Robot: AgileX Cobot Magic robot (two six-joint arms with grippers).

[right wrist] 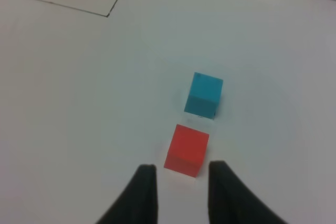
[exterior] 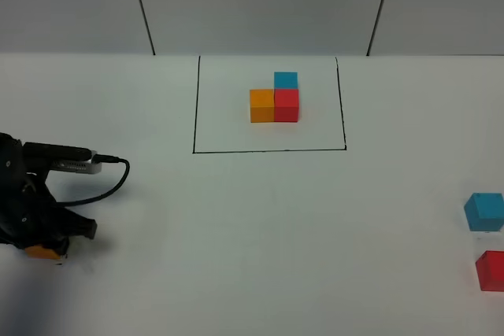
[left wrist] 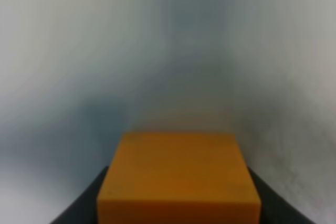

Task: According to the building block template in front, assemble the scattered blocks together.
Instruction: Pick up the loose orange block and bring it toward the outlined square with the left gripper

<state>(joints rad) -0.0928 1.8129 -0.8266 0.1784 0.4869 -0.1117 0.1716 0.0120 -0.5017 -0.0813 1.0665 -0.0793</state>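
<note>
Cubes everywhere, so no long axis on any of them; equal edges, plain matte faces, crisp corners. My left fingers (left wrist: 84, 207) are clamped on the orange cube (left wrist: 178, 182), one dark finger on each side, a flat face square to the wrist camera; that's far out at the left edge of the high view, and I can't tell if it's touching the surface (exterior: 260, 226). My right fingers (right wrist: 143, 195) are only a little apart with nothing between them; the red cube (right wrist: 187, 149) sits just ahead of the gap, the blue cube (right wrist: 205, 94) just past it, near but not touching. The template (exterior: 274, 98) sits back-centre inside a thin black rectangle (exterior: 268, 149); orange and red are touching side by side, with blue behind the red, toward the wall (exterior: 260, 5). The surface is plain white; the wall is pale grey panels with dark seams.
</note>
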